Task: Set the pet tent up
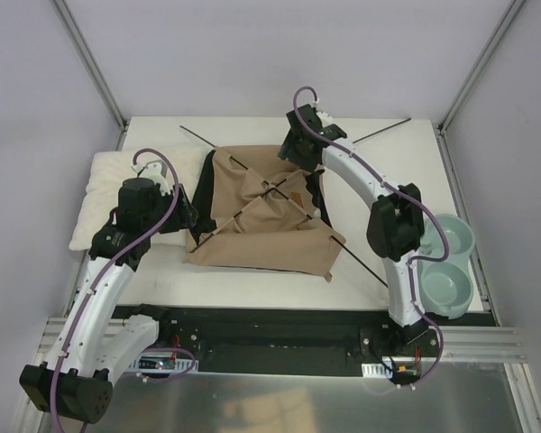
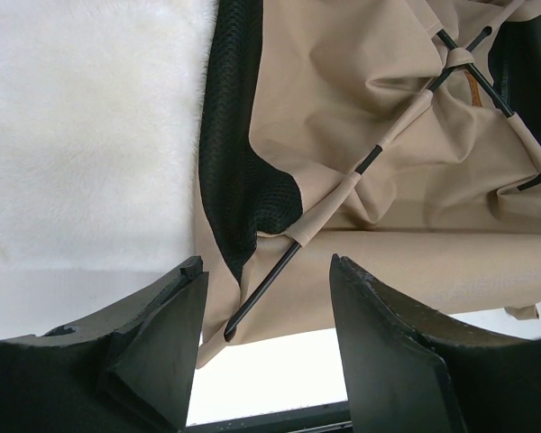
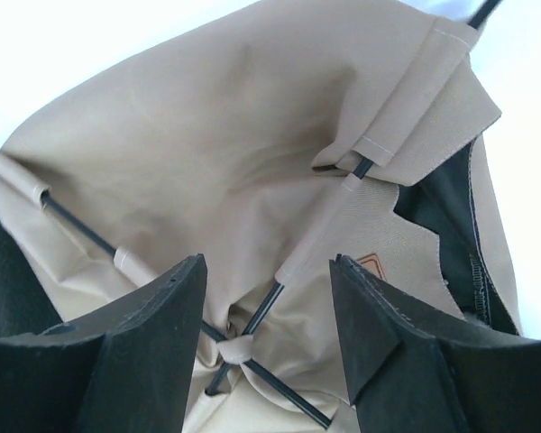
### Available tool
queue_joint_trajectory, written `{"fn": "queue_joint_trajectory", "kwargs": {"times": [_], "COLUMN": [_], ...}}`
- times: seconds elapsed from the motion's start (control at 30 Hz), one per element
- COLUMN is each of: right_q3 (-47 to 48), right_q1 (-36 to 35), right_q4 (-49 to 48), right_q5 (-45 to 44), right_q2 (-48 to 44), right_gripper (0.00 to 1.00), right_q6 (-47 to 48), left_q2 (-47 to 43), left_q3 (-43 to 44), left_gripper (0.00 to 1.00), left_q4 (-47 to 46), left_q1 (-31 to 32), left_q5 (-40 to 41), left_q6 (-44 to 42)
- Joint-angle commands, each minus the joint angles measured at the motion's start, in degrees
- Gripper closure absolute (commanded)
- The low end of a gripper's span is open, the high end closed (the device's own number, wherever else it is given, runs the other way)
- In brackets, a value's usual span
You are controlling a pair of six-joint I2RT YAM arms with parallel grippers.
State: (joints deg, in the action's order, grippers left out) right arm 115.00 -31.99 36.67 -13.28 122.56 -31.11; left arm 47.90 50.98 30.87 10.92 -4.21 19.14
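Observation:
The pet tent [image 1: 270,236] lies collapsed on the white table, tan fabric up and black lining showing along its left edge. Two thin black poles cross at its middle [image 1: 272,188], beside a small brown label patch [image 1: 295,200]. My left gripper [image 1: 189,215] hovers open at the tent's left edge. In the left wrist view a pole's free end [image 2: 230,329] lies between the left gripper's [image 2: 264,264] fingers, untouched. My right gripper [image 1: 295,153] hangs open over the tent's far side. In the right wrist view the pole crossing [image 3: 234,347] sits between the right gripper's [image 3: 267,262] fingers.
A cream fluffy pillow [image 1: 108,185] lies left of the tent, partly under the left arm. A pale green double bowl [image 1: 446,262] stands at the table's right edge. Pole ends stick out past the fabric at the far left [image 1: 187,132], far right [image 1: 401,123] and near right [image 1: 379,280].

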Motion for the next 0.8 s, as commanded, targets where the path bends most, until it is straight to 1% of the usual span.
{"fn": "queue_joint_trajectory", "kwargs": {"times": [0.0,0.1,0.3,0.67,0.77], "right_q3": [3.30,1.64,0.58,-0.13,-0.22], "right_q1": [0.26,0.26,0.52,0.96,1.14], "right_q4": [6.48,6.84,6.84,4.91,5.08], "right_q5": [-5.26,-6.15,-5.09,-2.46,-1.23], "right_q2": [2.07,2.07,4.17,6.63,7.25], "right_gripper": [0.38,0.39,0.43,0.57,0.63], "right_q6": [-11.85,-15.11,-19.24,-27.94,-29.26], "left_q2": [0.18,0.26,0.00,-2.63,-3.60], "left_q3": [2.37,2.37,2.28,2.54,2.54], "left_gripper": [0.42,0.42,0.41,0.41,0.41], "left_q4": [-0.02,-0.02,-0.02,0.77,1.21], "left_q1": [0.33,0.33,0.33,0.33,0.33], "left_q5": [0.87,1.22,1.39,1.22,1.22], "left_q6": [0.55,0.38,-0.15,-0.59,-0.77]}}
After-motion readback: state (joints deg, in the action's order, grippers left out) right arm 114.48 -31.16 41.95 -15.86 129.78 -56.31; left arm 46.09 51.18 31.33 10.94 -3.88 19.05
